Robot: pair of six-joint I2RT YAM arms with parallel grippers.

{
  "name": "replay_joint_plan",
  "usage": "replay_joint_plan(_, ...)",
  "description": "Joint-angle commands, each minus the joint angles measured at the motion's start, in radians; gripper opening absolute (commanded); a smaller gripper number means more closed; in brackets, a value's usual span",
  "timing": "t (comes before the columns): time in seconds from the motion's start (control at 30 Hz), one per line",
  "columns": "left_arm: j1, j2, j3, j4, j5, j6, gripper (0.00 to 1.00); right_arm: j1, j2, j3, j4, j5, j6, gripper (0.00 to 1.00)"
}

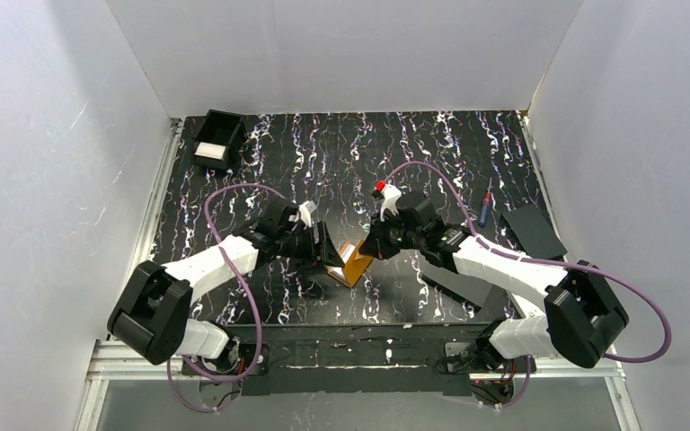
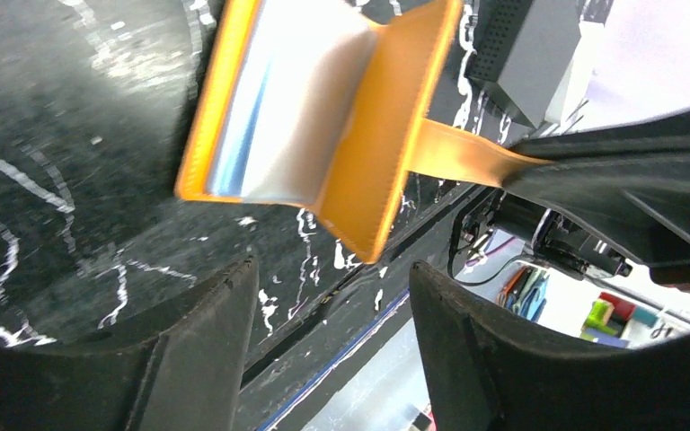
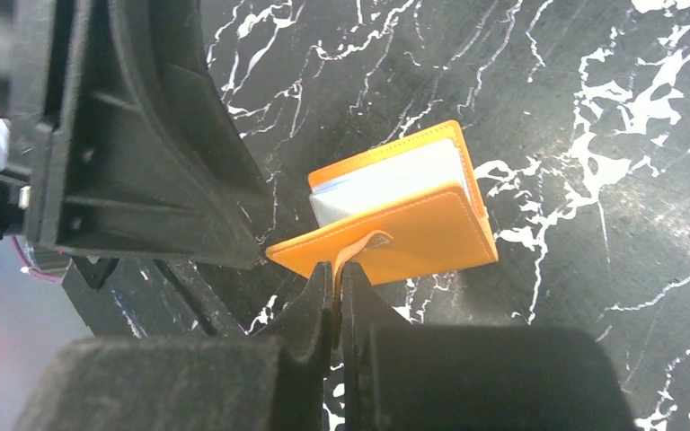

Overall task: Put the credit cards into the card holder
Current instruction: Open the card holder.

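Observation:
The card holder (image 1: 357, 263) is a small orange folding wallet, partly open on the mat between my two grippers. Its pale sleeves (image 2: 287, 99) show in the left wrist view, and it also shows in the right wrist view (image 3: 413, 224). My right gripper (image 3: 337, 274) is shut on its orange snap tab (image 2: 463, 153) and sits just right of the holder in the top view (image 1: 370, 244). My left gripper (image 2: 332, 296) is open and empty, its fingertips just short of the holder, left of it in the top view (image 1: 328, 250). Neither gripper holds a credit card.
Flat black rectangles lie on the right of the mat (image 1: 532, 229) and under the right arm (image 1: 463, 283). A blue pen with a red tip (image 1: 484, 209) lies beside them. A black box with a white block (image 1: 218, 142) stands at the far left corner.

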Motion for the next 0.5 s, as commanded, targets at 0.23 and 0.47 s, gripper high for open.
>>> replay_joint_plan(0.23, -0.110, 0.093, 0.134, 0.008, -0.135, -0.023, 0.47, -0.065, 0.000, -0.030, -0.364, 0.416, 0.040, 0.01)
replay_joint_plan(0.47, -0.110, 0.136, 0.189, -0.072, -0.165, 0.013, 0.62, -0.097, 0.001, -0.102, -0.319, 0.395, 0.071, 0.04)
